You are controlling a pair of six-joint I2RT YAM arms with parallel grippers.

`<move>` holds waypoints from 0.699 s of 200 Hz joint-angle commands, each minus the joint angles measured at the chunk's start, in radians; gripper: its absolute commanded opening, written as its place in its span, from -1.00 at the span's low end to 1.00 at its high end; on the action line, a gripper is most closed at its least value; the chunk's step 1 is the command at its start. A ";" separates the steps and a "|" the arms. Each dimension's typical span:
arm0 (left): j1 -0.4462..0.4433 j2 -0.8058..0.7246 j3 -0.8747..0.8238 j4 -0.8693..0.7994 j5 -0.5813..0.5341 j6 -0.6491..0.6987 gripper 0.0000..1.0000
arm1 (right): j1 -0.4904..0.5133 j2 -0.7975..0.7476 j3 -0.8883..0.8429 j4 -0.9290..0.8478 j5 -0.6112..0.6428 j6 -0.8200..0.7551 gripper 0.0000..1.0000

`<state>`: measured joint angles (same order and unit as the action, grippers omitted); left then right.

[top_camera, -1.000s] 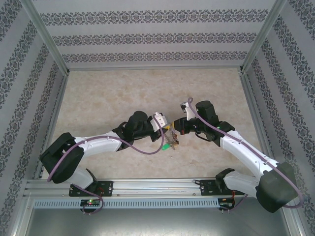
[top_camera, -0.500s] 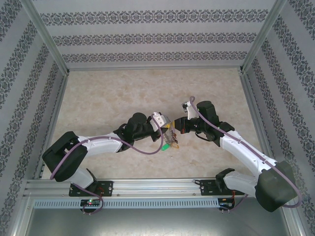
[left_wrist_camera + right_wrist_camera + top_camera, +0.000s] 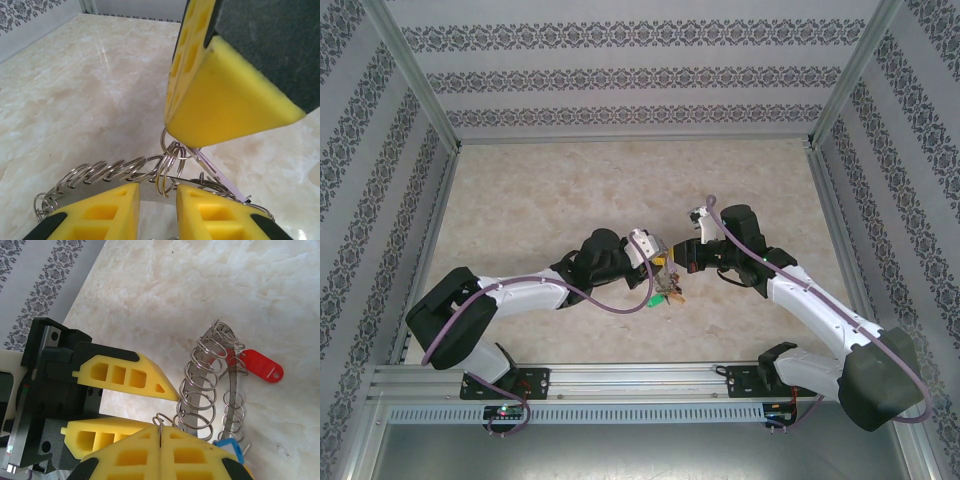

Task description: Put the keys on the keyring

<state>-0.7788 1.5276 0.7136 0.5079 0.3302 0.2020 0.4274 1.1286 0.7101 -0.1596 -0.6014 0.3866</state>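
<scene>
The keyring (image 3: 95, 175), a grey metal band fringed with wire loops, lies just beyond my left gripper (image 3: 157, 195). That gripper's yellow fingers stand apart, with one loop hanging in the gap. My right gripper (image 3: 160, 432) is shut, a thin wire loop pinched between its pads; below its fingers (image 3: 225, 100) a lilac key (image 3: 220, 172) slants down edge-on. In the right wrist view the keyring (image 3: 200, 402) curves away, with a red key (image 3: 264, 366) and a blue key (image 3: 227, 449) on it. From above, both grippers (image 3: 658, 262) (image 3: 678, 260) meet tip to tip over a green key (image 3: 660, 297).
The beige marble tabletop (image 3: 550, 190) stretches open behind and to both sides. Patterned walls and metal frame posts (image 3: 820, 150) enclose it. The rail (image 3: 640, 380) with the arm bases runs along the near edge.
The left gripper has crept a little to the right, closer to the right gripper. The keyring and keys have stayed about where they were.
</scene>
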 commanded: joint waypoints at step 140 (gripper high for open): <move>-0.030 0.016 0.066 -0.045 -0.008 0.064 -0.43 | 0.004 0.001 0.054 0.027 -0.114 -0.059 -1.00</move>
<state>-0.7929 1.5307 0.7582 0.4309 0.3161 0.2584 0.4278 1.1290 0.7113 -0.1612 -0.6533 0.3592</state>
